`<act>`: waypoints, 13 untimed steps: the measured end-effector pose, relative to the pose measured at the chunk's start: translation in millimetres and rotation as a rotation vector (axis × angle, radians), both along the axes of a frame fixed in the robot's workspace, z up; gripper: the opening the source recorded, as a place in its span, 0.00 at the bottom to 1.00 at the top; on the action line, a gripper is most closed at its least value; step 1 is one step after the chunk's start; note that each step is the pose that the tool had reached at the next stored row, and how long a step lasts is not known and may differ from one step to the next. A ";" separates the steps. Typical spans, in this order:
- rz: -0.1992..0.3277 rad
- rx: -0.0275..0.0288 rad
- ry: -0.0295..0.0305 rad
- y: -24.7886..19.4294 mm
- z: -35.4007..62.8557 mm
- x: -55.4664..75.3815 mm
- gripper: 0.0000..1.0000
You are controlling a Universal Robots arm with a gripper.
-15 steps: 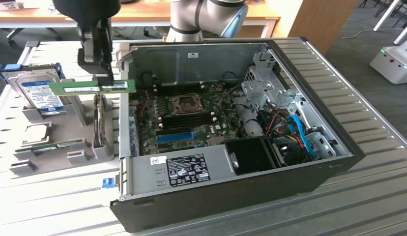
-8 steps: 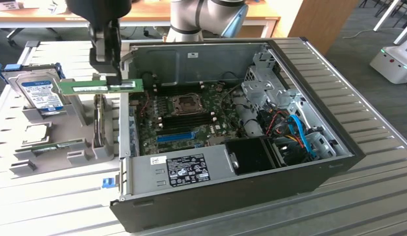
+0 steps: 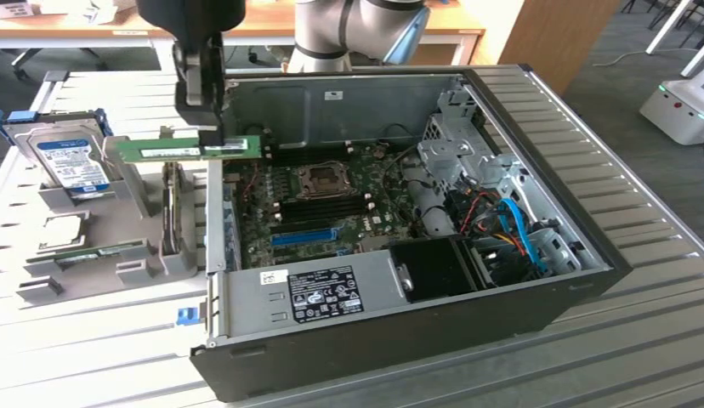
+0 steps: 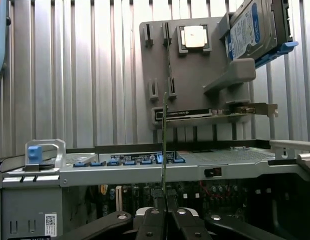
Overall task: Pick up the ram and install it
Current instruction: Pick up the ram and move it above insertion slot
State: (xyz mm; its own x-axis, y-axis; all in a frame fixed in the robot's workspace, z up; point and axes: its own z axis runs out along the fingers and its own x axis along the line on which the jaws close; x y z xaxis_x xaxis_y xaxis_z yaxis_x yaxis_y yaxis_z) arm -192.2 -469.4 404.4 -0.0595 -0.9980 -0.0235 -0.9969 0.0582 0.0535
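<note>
Over the ribbed metal table [image 3: 653, 327], by the open black computer case [image 3: 364, 344], the dark gripper [image 3: 212, 136] is clamped on the long green circuit-board ram [image 3: 159, 150], held level.

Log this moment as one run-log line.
gripper: shut on ram | ram: in the air, level, near computer case edge | install: not done
</note>
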 end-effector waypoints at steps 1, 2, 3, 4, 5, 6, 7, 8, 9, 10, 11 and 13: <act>0.000 0.0001 -0.0001 0.0 0.0 1.6 0.12; 0.000 0.0000 0.0000 0.0 0.0 3.2 0.12; 0.000 0.0000 0.0001 0.0 0.1 4.7 0.12; 0.000 0.0000 0.0001 0.0 0.1 6.3 0.12; 0.000 0.0000 0.0001 0.0 0.1 7.9 0.12; 0.000 0.0000 0.0002 0.0 0.1 9.4 0.12; 0.000 0.0000 0.0002 0.0 0.1 10.9 0.12; 0.000 0.0000 0.0003 0.0 0.2 12.6 0.12; 0.000 0.0000 0.0003 0.0 0.2 14.2 0.12; 0.000 0.0000 0.0004 0.0 0.2 15.9 0.12; 0.000 0.0000 0.0005 0.0 0.3 17.7 0.12; 0.000 -0.0001 0.0007 0.0 0.3 21.5 0.12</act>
